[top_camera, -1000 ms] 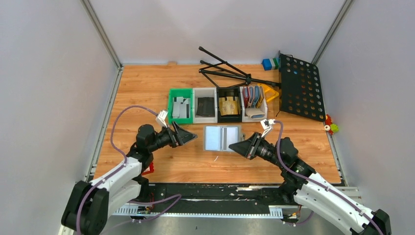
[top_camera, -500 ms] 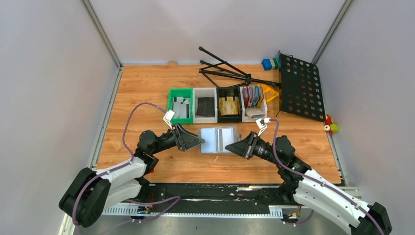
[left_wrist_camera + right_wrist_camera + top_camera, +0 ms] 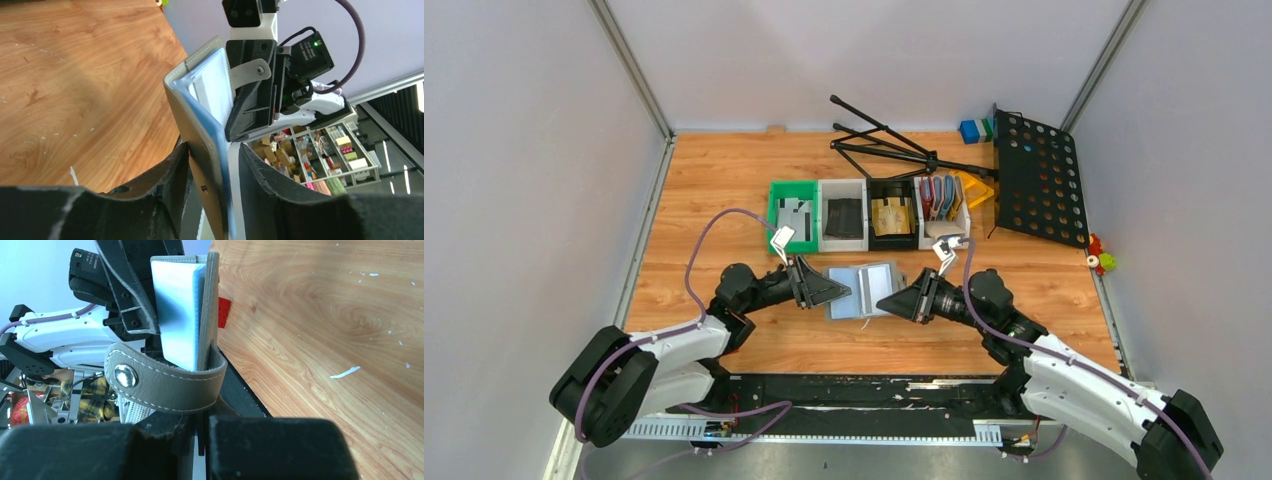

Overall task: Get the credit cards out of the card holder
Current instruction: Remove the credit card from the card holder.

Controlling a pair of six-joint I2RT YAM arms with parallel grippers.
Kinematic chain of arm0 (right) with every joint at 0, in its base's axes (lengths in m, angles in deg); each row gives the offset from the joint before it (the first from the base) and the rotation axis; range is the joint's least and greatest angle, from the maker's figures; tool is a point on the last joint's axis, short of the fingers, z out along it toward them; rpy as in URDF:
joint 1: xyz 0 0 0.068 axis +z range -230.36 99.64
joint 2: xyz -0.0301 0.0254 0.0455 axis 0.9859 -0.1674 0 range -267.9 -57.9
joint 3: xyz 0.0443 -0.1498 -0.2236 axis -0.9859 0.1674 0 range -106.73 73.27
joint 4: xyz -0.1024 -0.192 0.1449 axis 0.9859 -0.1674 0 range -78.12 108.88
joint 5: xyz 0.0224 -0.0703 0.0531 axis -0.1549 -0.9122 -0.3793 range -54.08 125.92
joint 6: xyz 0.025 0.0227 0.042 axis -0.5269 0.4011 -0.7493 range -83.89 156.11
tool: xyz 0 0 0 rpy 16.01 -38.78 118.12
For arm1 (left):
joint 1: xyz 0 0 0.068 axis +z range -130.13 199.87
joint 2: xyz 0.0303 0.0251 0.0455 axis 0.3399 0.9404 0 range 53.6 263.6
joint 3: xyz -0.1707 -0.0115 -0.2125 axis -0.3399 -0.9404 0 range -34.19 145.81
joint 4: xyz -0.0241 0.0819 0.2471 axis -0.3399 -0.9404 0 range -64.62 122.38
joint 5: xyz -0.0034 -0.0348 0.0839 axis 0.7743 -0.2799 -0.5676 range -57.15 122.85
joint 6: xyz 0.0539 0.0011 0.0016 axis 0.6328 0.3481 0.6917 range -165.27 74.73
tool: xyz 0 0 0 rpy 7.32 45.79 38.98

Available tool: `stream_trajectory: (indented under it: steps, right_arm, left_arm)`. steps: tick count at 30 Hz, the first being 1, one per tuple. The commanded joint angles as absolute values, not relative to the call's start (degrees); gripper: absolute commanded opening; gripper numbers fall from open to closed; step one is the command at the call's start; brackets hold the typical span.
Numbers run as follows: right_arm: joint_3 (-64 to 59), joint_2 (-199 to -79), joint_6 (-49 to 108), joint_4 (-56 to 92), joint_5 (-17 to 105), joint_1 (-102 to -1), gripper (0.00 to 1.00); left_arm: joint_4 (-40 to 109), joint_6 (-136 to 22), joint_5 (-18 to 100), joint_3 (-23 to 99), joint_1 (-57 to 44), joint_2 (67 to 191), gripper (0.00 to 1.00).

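Nearest the arm bases, the right gripper (image 3: pixel 898 300) is pressed together on the right edge of the card holder (image 3: pixel 864 288); its wrist view shows the grey cover running down between the fingers, with the snap strap (image 3: pixel 165 382) looped across in front. The left gripper (image 3: pixel 832 290), spread wide and well off to the left a second ago, has come in and narrowed around the opposite edge. In its wrist view one pad sits against the grey cover and a thin gap shows on the inner side, so I cannot tell whether that pinch is complete.

The holder has shifted too: it was held square above the wooden table (image 3: pixel 724 180) by the right gripper and now sits nearer the arms, turned slightly, caught open between the two claws. That looks like a two-sided brace so the pockets can be worked. No edge of the credit cards can be made out in the pale inner pockets, so the extraction seems not yet begun.

Beyond it stand the row of small bins (image 3: pixel 866 183), and farther back the folded black stand (image 3: pixel 884 145)
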State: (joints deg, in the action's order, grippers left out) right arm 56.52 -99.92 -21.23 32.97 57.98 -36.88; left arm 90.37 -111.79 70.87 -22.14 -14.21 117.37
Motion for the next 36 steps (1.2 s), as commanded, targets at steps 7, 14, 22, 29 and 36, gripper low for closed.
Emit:
stream_trajectory:
  steps: [7, 14, 22, 29, 36]
  right_arm:
    - [50.5, -98.8, -13.2, 28.1, 60.4, -36.4, 0.44]
    - [47.0, -93.0, -6.5, 12.6, 53.0, -36.4, 0.45]
    - [48.8, -87.7, -6.3, 11.4, 50.1, -36.4, 0.23]
    - [48.3, -89.7, -6.0, 12.2, 52.2, -36.3, 0.16]
    - [48.0, -91.7, -6.0, 13.3, 53.3, -36.4, 0.07]
  left_arm:
    - [88.3, -107.5, 68.9, -19.8, -14.6, 118.5, 0.25]
    - [87.9, -107.3, 69.1, -19.1, -14.6, 119.1, 0.22]
    - [91.1, -109.3, 70.5, -19.7, -14.6, 120.0, 0.21]
    - [96.6, -112.5, 71.4, -20.6, -14.6, 121.0, 0.20]
    - [96.2, -112.6, 71.9, -20.6, -14.7, 120.3, 0.20]
